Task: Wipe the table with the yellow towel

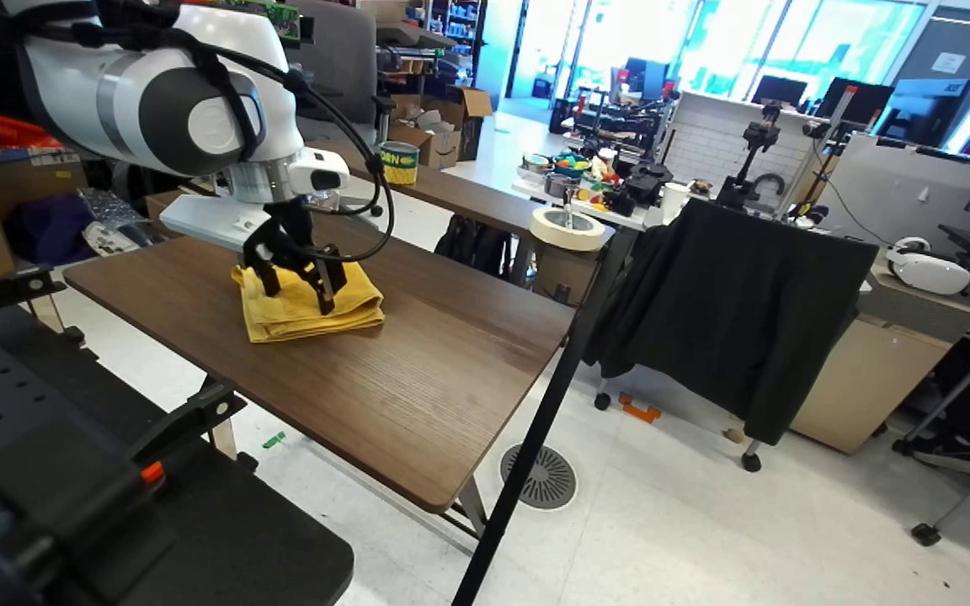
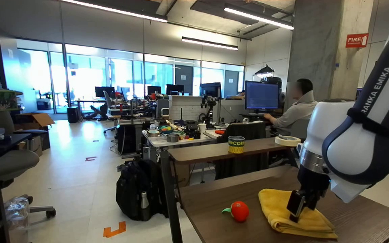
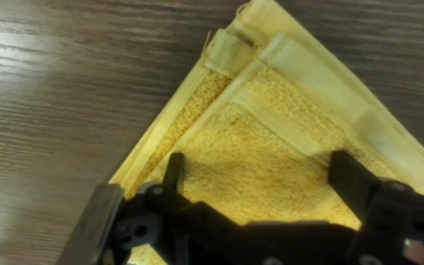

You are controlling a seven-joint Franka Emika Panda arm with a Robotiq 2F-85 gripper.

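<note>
Currently, one folded yellow towel [image 1: 298, 316] lies on the desk [image 1: 434, 379] under one hand [image 3: 257, 160], whose two fingers [image 3: 352, 184] stand wide apart. One red ball-like object [image 2: 240, 211] rests near the towel. The desk is dark wood-grain; an exterior view shows one black backpack [image 2: 138, 189], one seated person [image 2: 294, 108] and three ceiling lights [image 2: 258, 16].

Yellow towel [image 1: 293, 305] folded on table [image 1: 426, 370]
</note>
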